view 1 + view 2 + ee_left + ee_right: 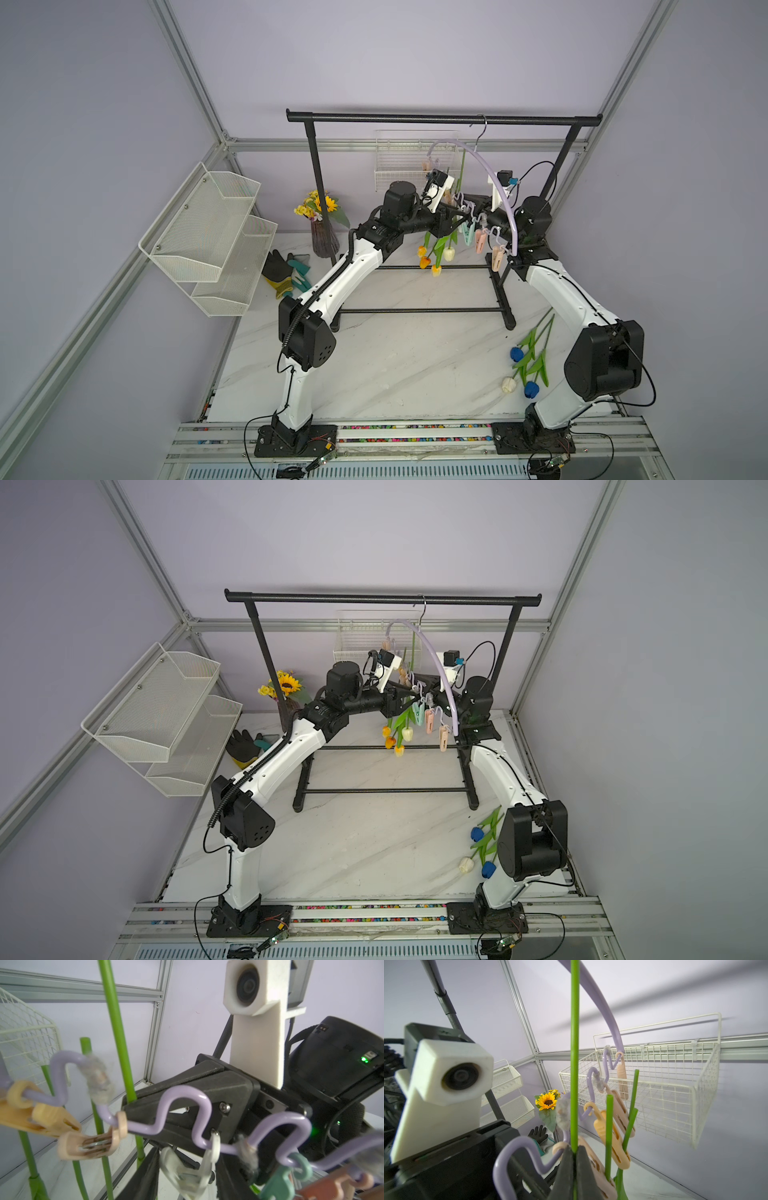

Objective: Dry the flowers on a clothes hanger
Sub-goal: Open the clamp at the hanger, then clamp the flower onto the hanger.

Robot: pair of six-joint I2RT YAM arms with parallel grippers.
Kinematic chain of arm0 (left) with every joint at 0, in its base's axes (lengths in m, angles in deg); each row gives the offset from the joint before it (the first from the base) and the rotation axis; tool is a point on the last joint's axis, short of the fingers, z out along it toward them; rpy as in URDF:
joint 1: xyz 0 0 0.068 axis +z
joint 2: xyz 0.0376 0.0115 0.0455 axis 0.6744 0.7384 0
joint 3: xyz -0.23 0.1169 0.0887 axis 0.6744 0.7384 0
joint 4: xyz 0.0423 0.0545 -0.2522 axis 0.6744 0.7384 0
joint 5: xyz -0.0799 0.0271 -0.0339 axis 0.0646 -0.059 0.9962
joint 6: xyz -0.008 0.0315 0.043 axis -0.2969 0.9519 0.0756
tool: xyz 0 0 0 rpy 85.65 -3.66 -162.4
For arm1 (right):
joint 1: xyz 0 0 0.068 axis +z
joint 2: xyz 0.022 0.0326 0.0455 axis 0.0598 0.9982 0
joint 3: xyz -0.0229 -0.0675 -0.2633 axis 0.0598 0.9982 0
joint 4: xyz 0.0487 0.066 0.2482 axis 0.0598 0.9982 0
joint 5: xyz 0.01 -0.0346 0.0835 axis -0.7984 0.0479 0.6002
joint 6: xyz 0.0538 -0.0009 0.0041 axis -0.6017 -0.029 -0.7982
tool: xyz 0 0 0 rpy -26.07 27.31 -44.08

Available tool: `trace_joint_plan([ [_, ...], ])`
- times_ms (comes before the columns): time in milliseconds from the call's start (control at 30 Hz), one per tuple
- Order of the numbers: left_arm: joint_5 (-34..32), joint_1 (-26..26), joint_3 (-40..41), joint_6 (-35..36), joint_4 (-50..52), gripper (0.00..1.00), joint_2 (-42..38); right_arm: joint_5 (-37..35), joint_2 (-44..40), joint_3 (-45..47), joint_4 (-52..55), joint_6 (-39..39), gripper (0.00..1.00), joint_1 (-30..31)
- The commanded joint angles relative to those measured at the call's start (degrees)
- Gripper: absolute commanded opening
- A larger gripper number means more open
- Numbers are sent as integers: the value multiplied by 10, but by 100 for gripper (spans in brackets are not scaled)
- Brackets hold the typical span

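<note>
The clothes hanger point(608, 1014) hangs by its metal hook from the top bar of the black garment rack point(415, 118), toward the bar's right end. It is turned so that its lilac arch runs from far to near, and both arms meet at its wavy lower rail. The right gripper point(574, 1159) is clenched on the long green stem of one tulip point(574, 1064), which stands upright out of the pinched jaws, just beside a peach clip point(600, 1176) on the rail. The left gripper point(187, 1157) reaches in from the left, its two fingers apart on either side of a whitish clip point(187, 1178) dangling from the rail (the clip is blurred, so I cannot tell whether they press it). Of the flowers point(435, 270), four hang head down under the hanger, with orange, yellow and white heads clustered above the far middle of the marble table point(395, 365). Three more lie on the table at the near right, beside the right arm's elbow, two with blue heads point(516, 354) and one with a white head point(508, 384). A mint clip point(468, 235) and pink ones hang nearer along the rail. A sunflower bouquet point(320, 205) stands by the rack's far left post, with gloves point(282, 270) lying beside it. White mesh shelves point(208, 232) are on the left wall and a wire basket point(399, 174) on the far wall.
</note>
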Motion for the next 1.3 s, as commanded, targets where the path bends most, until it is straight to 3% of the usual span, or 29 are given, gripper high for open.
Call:
trace_joint_plan([
  [0, 10, -1, -21, 2, -14, 37, -6, 5, -18, 4, -7, -2, 0, 2],
  [467, -5, 1, -27, 4, -17, 24, -13, -108, -83, 69, 41, -65, 0, 1],
  [800, -17, 5, -28, -15, -37, 18, -12, -141, -130, 133, 87, -109, 0, 1],
  [1067, -24, 8, -28, -36, -49, 16, -10, -109, -131, 191, 32, -162, 0, 1],
  [1267, -28, 11, -29, -57, -60, 13, -8, -47, -123, 251, -98, -194, 0, 5],
])
